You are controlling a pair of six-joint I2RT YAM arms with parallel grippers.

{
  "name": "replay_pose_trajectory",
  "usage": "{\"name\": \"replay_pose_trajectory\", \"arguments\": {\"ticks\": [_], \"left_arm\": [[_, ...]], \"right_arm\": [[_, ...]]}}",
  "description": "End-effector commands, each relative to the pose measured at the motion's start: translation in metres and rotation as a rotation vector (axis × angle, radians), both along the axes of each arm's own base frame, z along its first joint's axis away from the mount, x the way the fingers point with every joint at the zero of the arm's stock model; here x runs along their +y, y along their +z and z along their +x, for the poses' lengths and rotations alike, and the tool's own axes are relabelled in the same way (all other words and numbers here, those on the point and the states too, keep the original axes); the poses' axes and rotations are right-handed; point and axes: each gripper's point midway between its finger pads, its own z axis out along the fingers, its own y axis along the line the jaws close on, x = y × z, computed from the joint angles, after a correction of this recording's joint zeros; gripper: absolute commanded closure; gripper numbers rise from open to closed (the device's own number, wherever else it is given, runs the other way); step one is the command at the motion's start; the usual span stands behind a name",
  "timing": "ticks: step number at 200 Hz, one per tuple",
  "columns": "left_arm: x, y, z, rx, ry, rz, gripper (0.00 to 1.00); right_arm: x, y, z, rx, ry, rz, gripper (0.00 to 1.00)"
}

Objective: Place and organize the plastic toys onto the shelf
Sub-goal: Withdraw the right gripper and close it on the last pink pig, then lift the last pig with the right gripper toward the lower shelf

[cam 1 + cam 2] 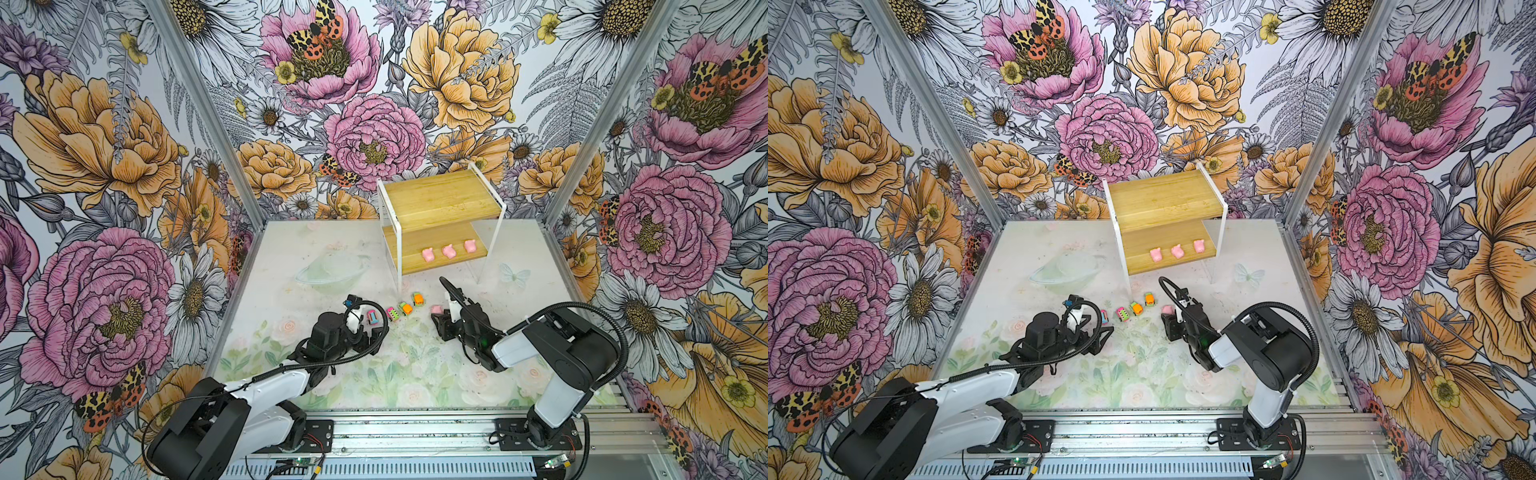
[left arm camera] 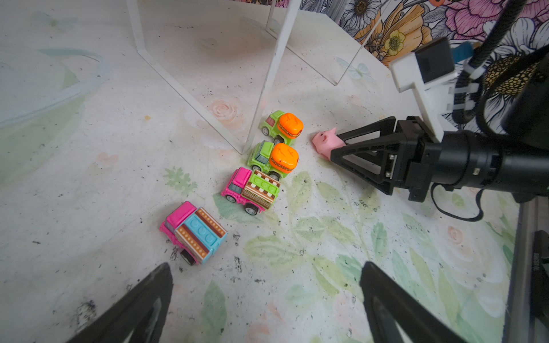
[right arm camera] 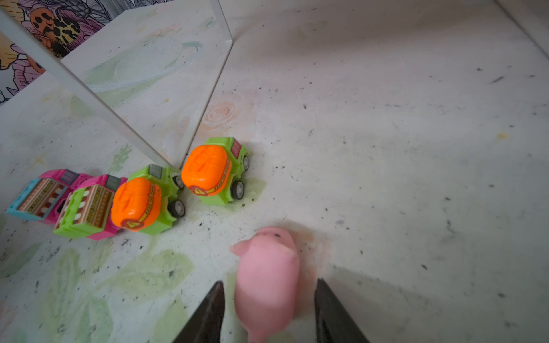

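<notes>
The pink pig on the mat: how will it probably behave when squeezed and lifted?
The pink pig looks smooth and rounded, so it may slip from the right gripper. Its matte body suggests soft rubber that may squash. Having no wheels, it should not roll.

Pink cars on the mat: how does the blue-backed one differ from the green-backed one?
The blue-backed pink car carries a blue bed; the green-backed pink car a green one. The blue-backed car stands apart at the row's end; the green-backed one sits right beside an orange-and-green car. Both are upright on wheels, with pink cabs.
</notes>
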Motion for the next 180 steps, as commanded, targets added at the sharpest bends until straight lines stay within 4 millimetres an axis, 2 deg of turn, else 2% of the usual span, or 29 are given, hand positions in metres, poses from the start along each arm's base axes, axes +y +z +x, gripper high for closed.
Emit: {"name": "replay_pose_trajectory", "arguments": {"ticks": [1, 75, 140, 159, 180], "left_arm": [[-0.005, 0.008, 0.006, -0.025, -0.005, 0.002, 0.01], [-0.005, 0.008, 0.006, -0.024, -0.004, 0.004, 0.01], [-0.004, 0.008, 0.006, -0.024, -0.001, 0.003, 0.01], [-0.004, 0.009, 0.006, -0.026, -0.002, 0.002, 0.01], [-0.004, 0.008, 0.006, -0.023, -0.001, 0.004, 0.01]], "right_arm": [[0.005, 0.007, 0.010, -0.036, 0.011, 0.021, 0.54], [0.014, 0.010, 0.008, -0.038, 0.048, 0.063, 0.69], [0.016, 0.020, 0.008, -0.051, 0.055, 0.096, 0.74], [0.017, 0.027, 0.008, -0.059, 0.057, 0.113, 0.74], [0.019, 0.045, 0.008, -0.084, 0.057, 0.144, 0.74]]}}
